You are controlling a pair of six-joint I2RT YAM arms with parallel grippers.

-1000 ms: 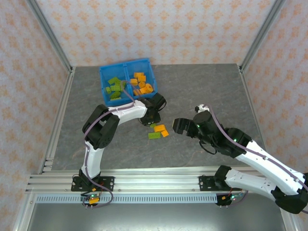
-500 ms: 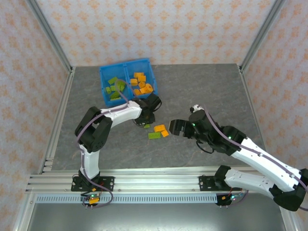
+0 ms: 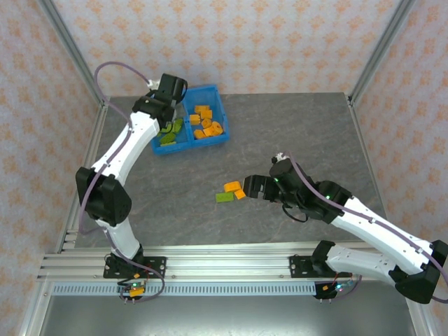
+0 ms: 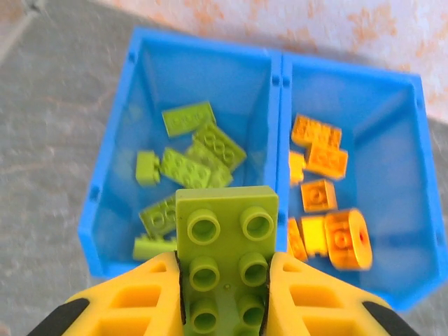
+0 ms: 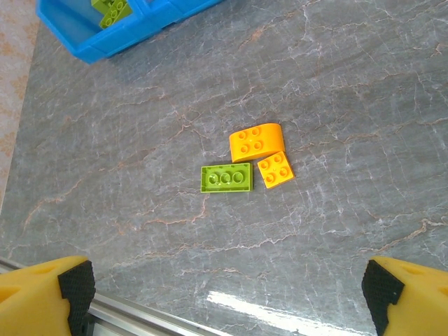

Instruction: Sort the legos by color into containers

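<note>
One green brick sits clamped in left gripper above tray, near divider; skewed release could drop it among orange bricks. Right gripper gapes, empty.

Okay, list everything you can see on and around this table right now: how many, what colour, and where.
table: one, grey marbled, under everything
tray: one, bright blue, two compartments, far left of the table
green legos: about seven, lime green, left compartment
orange legos: about seven, orange, one of them round, right compartment
loose orange legos: two, orange, mid-table, touching each other
loose green lego: one, lime green, beside the loose orange pair
held lego: one, lime green, above the tray
walls: peach patterned, around the table
left gripper: yellow fingers, shut on the held lego
right gripper: yellow fingers, open, above the loose legos
</note>
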